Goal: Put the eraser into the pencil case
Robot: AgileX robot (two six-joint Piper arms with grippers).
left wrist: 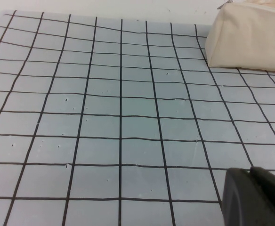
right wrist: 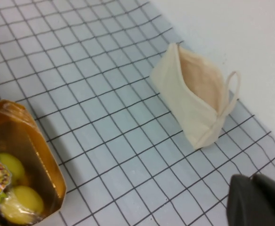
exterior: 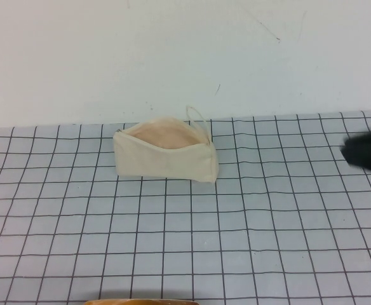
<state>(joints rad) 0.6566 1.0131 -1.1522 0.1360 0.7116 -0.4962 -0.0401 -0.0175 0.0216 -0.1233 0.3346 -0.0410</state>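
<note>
The pencil case (exterior: 165,154), a cream-white pouch, lies open at the back of the grid mat with its pinkish lining and loop cord showing. It also shows in the left wrist view (left wrist: 248,37) and the right wrist view (right wrist: 194,101). The eraser is not in view in any frame. My right gripper (exterior: 347,151) is a dark shape at the right edge, well right of the pouch; in its wrist view (right wrist: 253,178) the fingers are pressed together with nothing seen between them. My left gripper (left wrist: 251,170) hovers over bare mat, fingers together, apart from the pouch.
A golden-brown translucent container (right wrist: 22,155) with yellow-green items stands at the near side of the mat; its rim peeks in at the bottom edge of the high view (exterior: 141,301). A white wall rises behind the blue-grey grid mat (exterior: 185,235).
</note>
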